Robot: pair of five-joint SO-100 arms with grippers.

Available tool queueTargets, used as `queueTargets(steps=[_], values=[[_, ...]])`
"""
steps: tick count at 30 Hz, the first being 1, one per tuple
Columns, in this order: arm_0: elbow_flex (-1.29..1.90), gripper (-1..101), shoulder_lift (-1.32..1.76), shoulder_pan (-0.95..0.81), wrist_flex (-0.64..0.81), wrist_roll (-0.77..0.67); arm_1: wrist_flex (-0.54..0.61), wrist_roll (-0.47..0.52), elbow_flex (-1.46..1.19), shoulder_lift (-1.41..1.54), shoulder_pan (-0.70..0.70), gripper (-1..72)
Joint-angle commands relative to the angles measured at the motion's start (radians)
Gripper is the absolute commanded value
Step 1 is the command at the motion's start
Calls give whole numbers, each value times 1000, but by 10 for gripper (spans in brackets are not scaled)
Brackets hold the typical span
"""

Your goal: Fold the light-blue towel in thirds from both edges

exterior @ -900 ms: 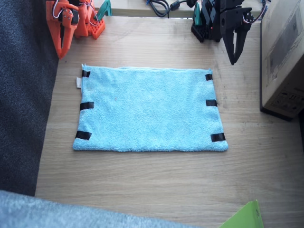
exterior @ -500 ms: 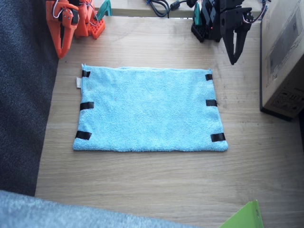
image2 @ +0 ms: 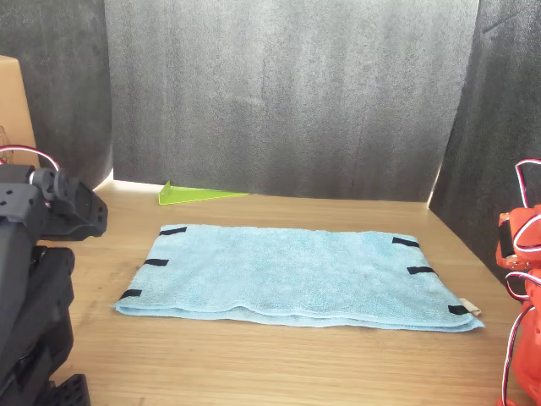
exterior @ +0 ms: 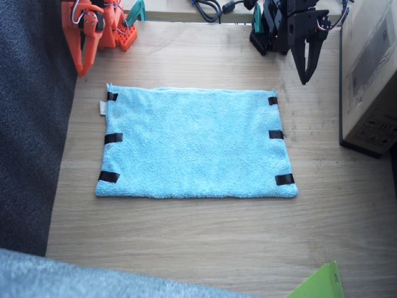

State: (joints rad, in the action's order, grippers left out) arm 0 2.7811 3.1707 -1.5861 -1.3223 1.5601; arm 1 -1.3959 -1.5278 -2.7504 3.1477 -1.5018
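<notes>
The light-blue towel (exterior: 195,143) (image2: 296,271) lies spread flat on the wooden table (exterior: 205,236). Three black tape strips mark each short edge: one edge (exterior: 110,138) has a small white tag (exterior: 103,107), the other edge (exterior: 276,135) is nearer the black arm. My right gripper (exterior: 80,69), orange, hangs shut and empty above the table's far corner, apart from the towel. My left gripper (exterior: 304,78), black, points down shut and empty just beyond the towel's far corner. In the front view only the bodies of the left arm (image2: 34,279) and right arm (image2: 520,279) show.
A cardboard box (exterior: 370,74) stands at the table's edge beside the left arm. Dark grey fabric (exterior: 31,124) covers the side by the right arm. A green sheet corner (exterior: 319,284) (image2: 199,195) lies at the near edge. Cables (exterior: 208,7) lie at the back.
The right arm's upper part has shifted very slightly. The towel and the left arm have not moved.
</notes>
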Motion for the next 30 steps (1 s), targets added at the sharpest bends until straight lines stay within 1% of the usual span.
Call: queueTargets(steps=[1,4,7,10,12,16,18,19,20,21,22,24,25,27,30], values=[[-5,-3,6,-18,3,-5,-6,-26,-5,3,-6,-1],[-32,-4,6,-18,-9,-6,-3,-29,3,3,5,-1],[-63,-4,-3,-6,-14,2,20,-6,11,3,35,-1],[-132,-4,-110,5,11,5,32,8,43,-15,40,-1],[-192,-4,-219,-5,43,5,49,14,95,-95,25,-1],[-360,-4,-471,-23,77,8,86,14,313,-420,18,-1],[-466,-4,-617,-25,72,12,74,9,462,-621,9,-1],[-517,-4,-687,-28,72,14,49,17,548,-730,-2,-1],[-565,-4,-756,-34,72,14,5,71,641,-847,-14,-1],[-617,-4,-827,-38,69,18,-52,161,742,-971,-15,-1],[-667,-4,-902,-41,61,26,-89,173,836,-1085,-18,-1],[-779,-3,-1062,-44,32,35,-86,109,933,-1224,-11,-1],[-833,-3,-1135,-43,14,38,-61,100,943,-1250,-25,-1],[-907,-3,-1246,-35,6,40,-48,127,992,-1335,-75,-1],[-982,-2,-1364,-9,5,29,-80,164,1124,-1531,-94,-1]])
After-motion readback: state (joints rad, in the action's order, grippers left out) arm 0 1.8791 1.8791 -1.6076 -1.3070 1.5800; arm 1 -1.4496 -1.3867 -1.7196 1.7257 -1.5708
